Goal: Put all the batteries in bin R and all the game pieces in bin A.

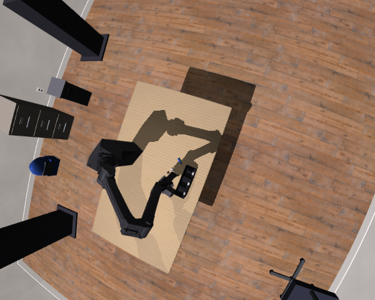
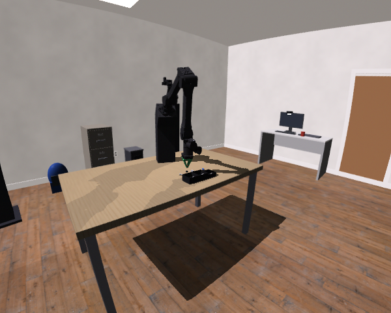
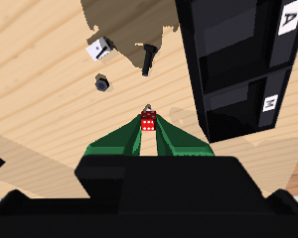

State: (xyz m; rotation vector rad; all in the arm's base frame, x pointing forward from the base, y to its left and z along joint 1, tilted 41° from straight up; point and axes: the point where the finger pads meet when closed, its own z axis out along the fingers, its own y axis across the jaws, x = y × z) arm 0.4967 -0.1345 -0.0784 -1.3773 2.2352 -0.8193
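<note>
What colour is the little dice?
The dice is red with white dots; the wrist view shows it best.

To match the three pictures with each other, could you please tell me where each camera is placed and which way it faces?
Top: high above, looking down at the table; arm and base show.
Exterior: off the table's side, facing the walls; arm and gripper show.
Wrist: on the arm, looking past its green fingers at a red die.
Top and exterior share the whole arm.
</note>
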